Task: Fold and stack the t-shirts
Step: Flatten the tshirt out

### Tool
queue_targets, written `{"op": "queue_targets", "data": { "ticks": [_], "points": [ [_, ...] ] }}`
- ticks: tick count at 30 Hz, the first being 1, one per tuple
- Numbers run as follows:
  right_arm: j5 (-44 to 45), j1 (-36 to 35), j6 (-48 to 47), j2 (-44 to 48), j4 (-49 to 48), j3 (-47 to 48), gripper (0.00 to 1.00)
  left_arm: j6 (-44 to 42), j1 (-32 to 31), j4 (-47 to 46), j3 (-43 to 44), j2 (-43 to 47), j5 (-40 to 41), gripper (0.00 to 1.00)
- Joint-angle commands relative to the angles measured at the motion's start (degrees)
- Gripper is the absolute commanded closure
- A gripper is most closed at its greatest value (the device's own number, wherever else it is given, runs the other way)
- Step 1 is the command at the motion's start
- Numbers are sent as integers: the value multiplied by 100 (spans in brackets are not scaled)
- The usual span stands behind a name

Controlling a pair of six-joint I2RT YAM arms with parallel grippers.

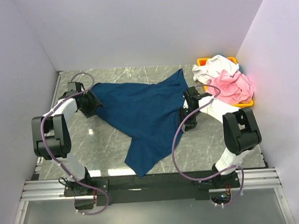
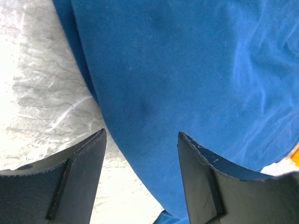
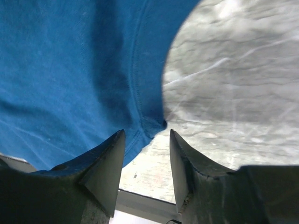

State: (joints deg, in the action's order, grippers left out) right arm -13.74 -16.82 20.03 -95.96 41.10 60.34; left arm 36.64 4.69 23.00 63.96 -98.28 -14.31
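Across the middle of the top view, the navy t-shirt (image 1: 145, 117) lies spread on the grey marbled bench (image 1: 103, 143). Its long axis runs left to right between the two arms. One corner peaks toward the upper right, and a narrowing tail points down to the lower centre, near the bench's near edge. No chest print shows.

The shirt's left edge lies at the left gripper (image 2: 141, 135). In the left wrist view the dark fingers (image 2: 79, 177) stand apart, and blue cloth fills the frame above them and runs down into the gap, unclamped.

The shirt's right edge lies at the right gripper (image 3: 147, 133). There the jaws are also apart, with the stitched hem corner just above the gap and bare bench to the right.

In the upper right of the top view, close beside the navy shirt, the pink t-shirt (image 1: 233, 86) and the white t-shirt (image 1: 216, 67) are heaped in the yellow bin (image 1: 203, 61).
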Motion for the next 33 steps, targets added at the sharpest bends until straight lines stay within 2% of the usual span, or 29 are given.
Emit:
{"op": "queue_targets", "data": {
  "ticks": [1,9,16,19,20,22,27,29,33],
  "points": [
    [-173,-102,-105,-89,73,4,51,-96,50,-235,-7,2,-257,32],
    [231,-199,-26,-344,249,-31,57,-219,76,-130,20,81,-169,32],
    [3,-199,-96,-484,232,-31,64,-175,85,-200,-103,107,-196,33],
    [-286,-208,-201,-599,223,57,78,-157,85,-252,-147,151,-231,34],
    [-340,-199,-219,-608,258,118,89,-157,85,-287,-174,169,-257,34],
    [-375,-199,-228,-590,415,529,100,-175,85,-314,-174,186,-257,35],
    [-296,238,-79,-450,1180,2014,100,-482,67,-43,10,265,137,45],
    [-165,529,-52,-520,1434,2736,100,-614,32,46,89,266,252,45],
    [-59,1329,-131,-748,1471,3344,100,-711,-178,196,213,213,525,45]
  ]
}}
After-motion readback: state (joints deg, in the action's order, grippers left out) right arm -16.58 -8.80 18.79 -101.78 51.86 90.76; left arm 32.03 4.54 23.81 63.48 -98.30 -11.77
